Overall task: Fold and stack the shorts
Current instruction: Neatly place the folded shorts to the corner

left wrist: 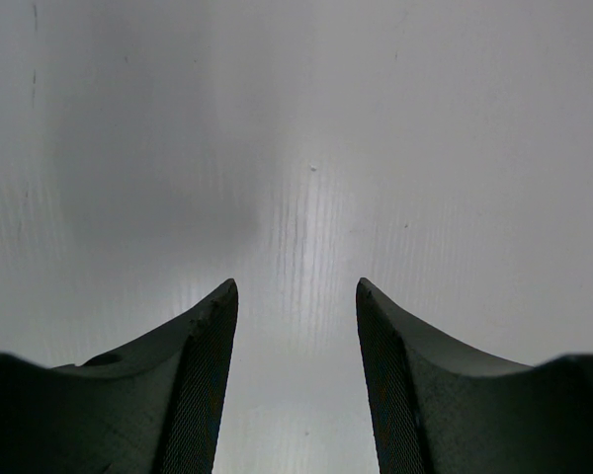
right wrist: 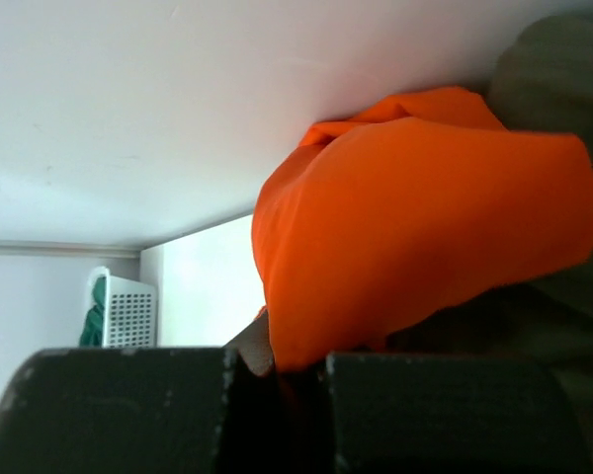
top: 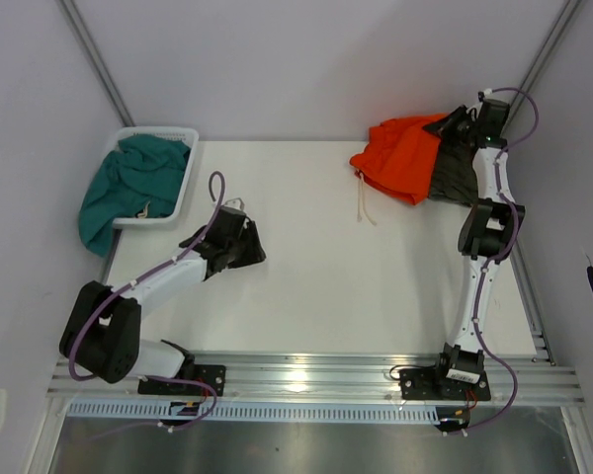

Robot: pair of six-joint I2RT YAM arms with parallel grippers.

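My right hand point(right wrist: 277, 370) is closed tight, and a fold of the orange shorts point(right wrist: 425, 237) is pinched between its two fingers. The rest of the cloth lies bunched just ahead of them. Below this hand, touching the orange cloth, lies a dark olive garment point(right wrist: 553, 89). In the top view my right hand point(top: 465, 123) is at the far right corner of the table point(top: 326, 286). The orange shorts point(top: 400, 158) spread from it toward the left, partly over the dark olive garment point(top: 457, 173). Their white drawstring point(top: 364, 202) hangs down onto the table surface. My left hand point(left wrist: 296, 291) has its jaws about half apart and holds nothing; between its fingers point(left wrist: 203, 336) I see only bare white table point(left wrist: 296, 148). This hand point(top: 245, 247) rests low, well apart from the orange shorts. To its left stands a white basket point(top: 183, 188), and a teal garment point(top: 128, 183) spills over the basket's edge.
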